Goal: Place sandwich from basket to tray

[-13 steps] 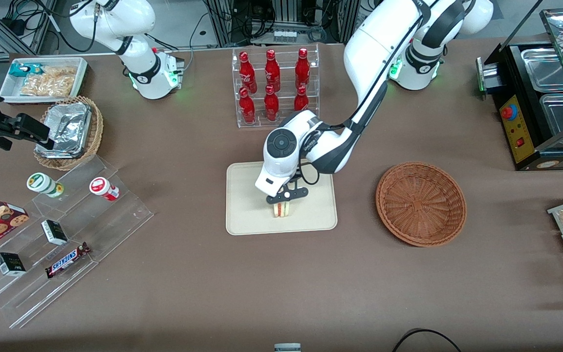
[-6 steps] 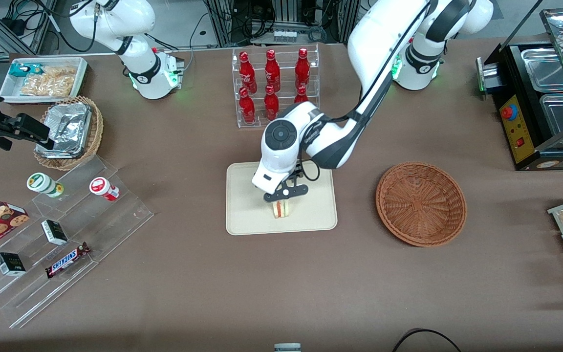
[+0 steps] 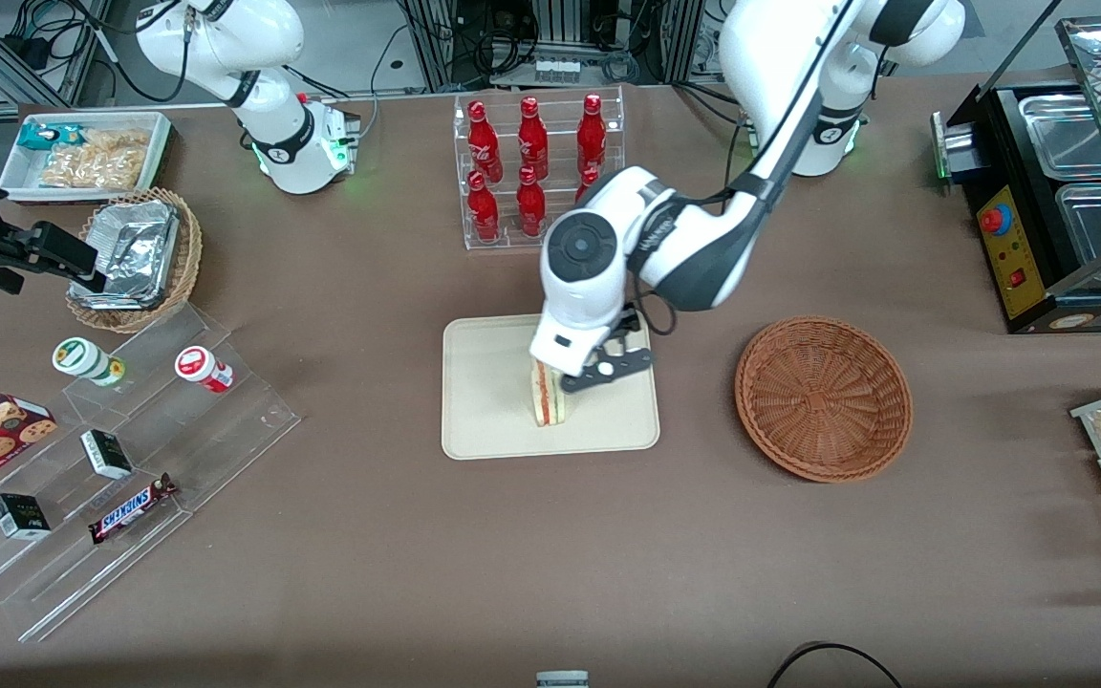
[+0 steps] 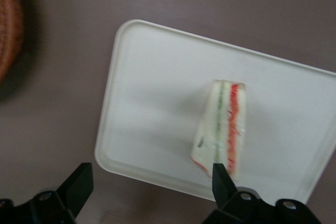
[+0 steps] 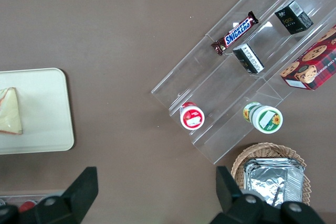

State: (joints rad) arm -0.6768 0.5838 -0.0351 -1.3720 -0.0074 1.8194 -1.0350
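The sandwich [image 3: 549, 401], a pale wedge with red and green filling, stands on its edge on the cream tray [image 3: 484, 382]. My left gripper [image 3: 600, 371] hangs above the tray, beside the sandwich toward the working arm's end, open and empty. In the left wrist view the sandwich [image 4: 223, 129] lies on the tray [image 4: 152, 98], with the gripper [image 4: 149, 187] above the tray's edge and one finger [image 4: 220, 178] overlapping the sandwich's tip. The reddish-brown basket [image 3: 823, 397] is empty, toward the working arm's end; its rim [image 4: 8, 30] shows in the wrist view. The right wrist view also shows the sandwich [image 5: 10, 111].
A clear rack of red bottles [image 3: 536, 167] stands farther from the camera than the tray. A clear stepped stand with snacks [image 3: 120, 459], a tan basket with foil trays [image 3: 135, 253] and a white bin [image 3: 87, 153] lie toward the parked arm's end. A black warmer [image 3: 1047, 201] stands at the working arm's end.
My gripper has risen off the sandwich and moved toward the basket. The sandwich stays on the tray and shows more fully.
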